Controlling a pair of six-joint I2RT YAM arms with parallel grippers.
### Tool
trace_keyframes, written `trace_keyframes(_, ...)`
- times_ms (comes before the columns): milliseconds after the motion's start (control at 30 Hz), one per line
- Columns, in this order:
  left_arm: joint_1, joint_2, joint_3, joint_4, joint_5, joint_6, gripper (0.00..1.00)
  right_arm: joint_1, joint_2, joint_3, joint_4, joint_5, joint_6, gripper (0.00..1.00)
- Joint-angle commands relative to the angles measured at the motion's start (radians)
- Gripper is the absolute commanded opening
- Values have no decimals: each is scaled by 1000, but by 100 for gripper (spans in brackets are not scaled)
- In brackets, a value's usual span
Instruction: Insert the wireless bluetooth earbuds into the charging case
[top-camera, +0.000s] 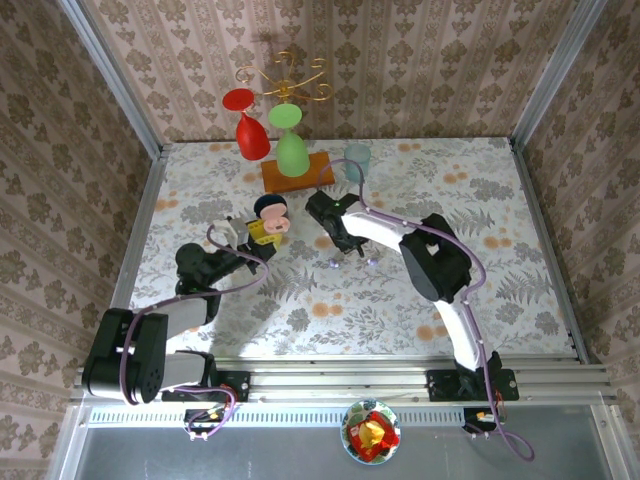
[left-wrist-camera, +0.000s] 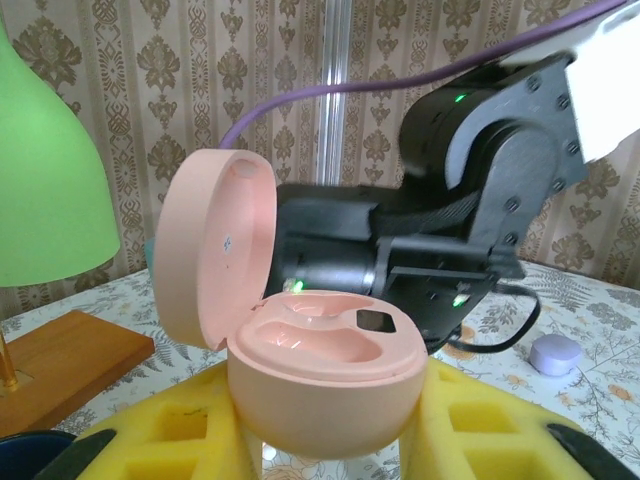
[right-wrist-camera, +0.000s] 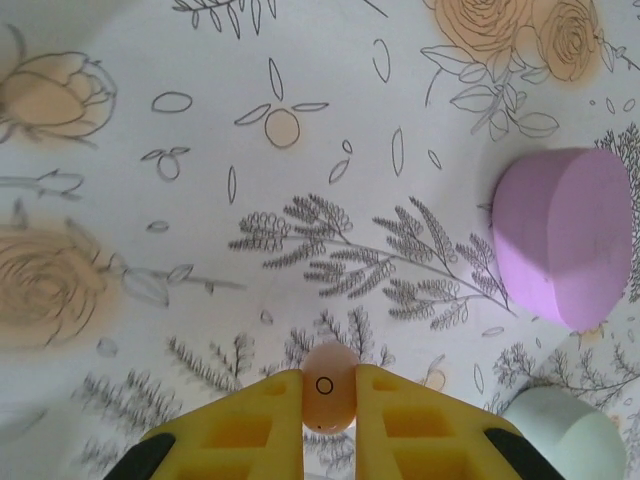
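Observation:
A pink charging case with its lid swung open to the left sits between the yellow foam fingers of my left gripper, which is shut on it. Its two moulded wells show nothing inside. From above, the case and left gripper are left of centre. My right gripper is shut on a tiny glossy pinkish earbud, low over the floral table. From above, the right gripper is just right of the case.
A lilac rounded piece and a pale whitish one lie on the table right of my right fingers. Behind stand a wooden base with a red glass and a green glass, and a teal cup.

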Motion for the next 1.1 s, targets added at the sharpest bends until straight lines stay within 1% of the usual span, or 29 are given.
trace_keyframes(0, -4, 11, 10, 34, 22, 37, 27, -22, -138, -77, 100, -113, 32, 17)
trace_keyframes(167, -30, 35, 22, 37, 21, 60, 27, -52, -302, -202, 215, -303, 39, 18)
trace_keyframes(333, -38, 44, 36, 37, 32, 55, 27, -88, -470, -326, 379, -598, 31, 19)
trace_keyframes(433, -38, 45, 37, 35, 39, 48, 27, -108, -543, -365, 440, -747, 38, 19)
trace_keyframes(633, -41, 60, 48, 37, 83, 24, 27, -114, -667, -439, 564, -913, -21, 18)
trace_keyframes(767, -47, 68, 55, 36, 106, 15, 27, -113, -714, -459, 610, -1030, -46, 18)
trace_keyframes(900, -47, 70, 58, 35, 125, 9, 27, -106, -728, -462, 662, -1168, -30, 18)
trace_keyframes(967, -48, 70, 62, 35, 135, 6, 27, -96, -724, -453, 667, -1202, -31, 18)
trace_keyframes(1067, -51, 70, 64, 35, 157, 1, 27, -72, -705, -421, 641, -1220, -56, 18)
